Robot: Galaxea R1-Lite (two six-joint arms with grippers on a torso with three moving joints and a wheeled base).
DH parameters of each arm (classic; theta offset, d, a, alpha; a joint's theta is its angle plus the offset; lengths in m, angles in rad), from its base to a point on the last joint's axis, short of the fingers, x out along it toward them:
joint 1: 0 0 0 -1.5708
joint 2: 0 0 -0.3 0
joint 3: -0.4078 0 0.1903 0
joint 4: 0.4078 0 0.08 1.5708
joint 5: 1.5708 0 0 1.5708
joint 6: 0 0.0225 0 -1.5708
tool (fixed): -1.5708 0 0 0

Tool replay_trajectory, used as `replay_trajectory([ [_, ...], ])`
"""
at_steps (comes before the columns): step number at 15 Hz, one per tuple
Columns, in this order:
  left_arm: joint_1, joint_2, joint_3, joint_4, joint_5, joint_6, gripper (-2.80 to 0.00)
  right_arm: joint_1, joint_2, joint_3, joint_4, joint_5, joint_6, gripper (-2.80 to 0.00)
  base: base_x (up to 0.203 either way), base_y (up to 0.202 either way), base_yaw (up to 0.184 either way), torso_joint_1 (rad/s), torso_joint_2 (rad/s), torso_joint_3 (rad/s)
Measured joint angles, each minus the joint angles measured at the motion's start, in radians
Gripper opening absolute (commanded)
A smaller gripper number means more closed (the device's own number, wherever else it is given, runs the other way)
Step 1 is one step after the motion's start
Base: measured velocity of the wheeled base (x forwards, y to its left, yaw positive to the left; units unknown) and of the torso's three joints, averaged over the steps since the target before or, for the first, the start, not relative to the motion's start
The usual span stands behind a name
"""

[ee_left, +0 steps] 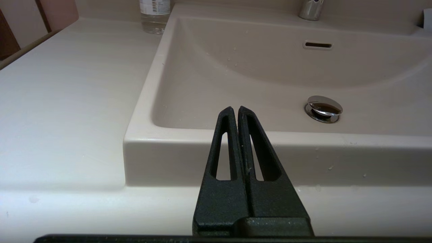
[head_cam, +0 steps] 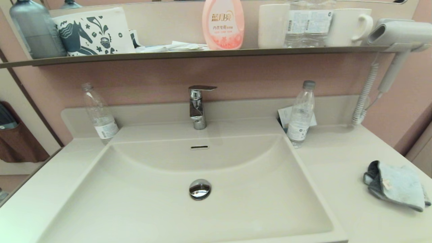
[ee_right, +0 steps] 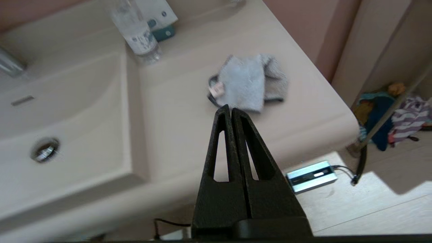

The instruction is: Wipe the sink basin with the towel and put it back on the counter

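The light-blue towel (head_cam: 396, 189) with its dark grey reverse and small tag lies crumpled on the counter (head_cam: 337, 168) to the right of the sink basin (head_cam: 152, 195); the right wrist view shows the towel (ee_right: 248, 81) too. My right gripper (ee_right: 231, 108) is shut and empty, hanging in front of the counter's front edge and pointing toward the towel. My left gripper (ee_left: 234, 108) is also shut and empty, held low before the basin's front left corner. The chrome drain plug (head_cam: 199, 189) sits mid-basin. Neither gripper shows in the head view.
A chrome faucet (head_cam: 198, 106) stands behind the basin. Clear plastic bottles stand at the back left (head_cam: 99, 114) and back right (head_cam: 300, 113), the right one next to a small card. A shelf (head_cam: 209, 52) above carries bottles, cups and a hair dryer (head_cam: 395, 33).
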Motion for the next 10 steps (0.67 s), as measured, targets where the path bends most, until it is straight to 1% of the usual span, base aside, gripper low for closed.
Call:
replay_trajectory([
  [3, 0.000, 0.000, 0.000, 0.000, 0.000, 0.000, -2.80, -0.032, -0.173, 0.189, -0.047, 0.005, -0.045, -2.80, 0.000, 0.000, 0.000, 0.000, 0.00, 0.000],
  [6, 0.000, 0.000, 0.000, 0.000, 0.000, 0.000, -2.80, -0.074, -0.308, 0.385, -0.182, 0.045, -0.094, -2.80, 0.000, 0.000, 0.000, 0.000, 0.00, 0.000],
  [10, 0.000, 0.000, 0.000, 0.000, 0.000, 0.000, -2.80, -0.095, -0.463, 0.662, -0.377, 0.102, -0.202, -2.80, 0.000, 0.000, 0.000, 0.000, 0.00, 0.000],
])
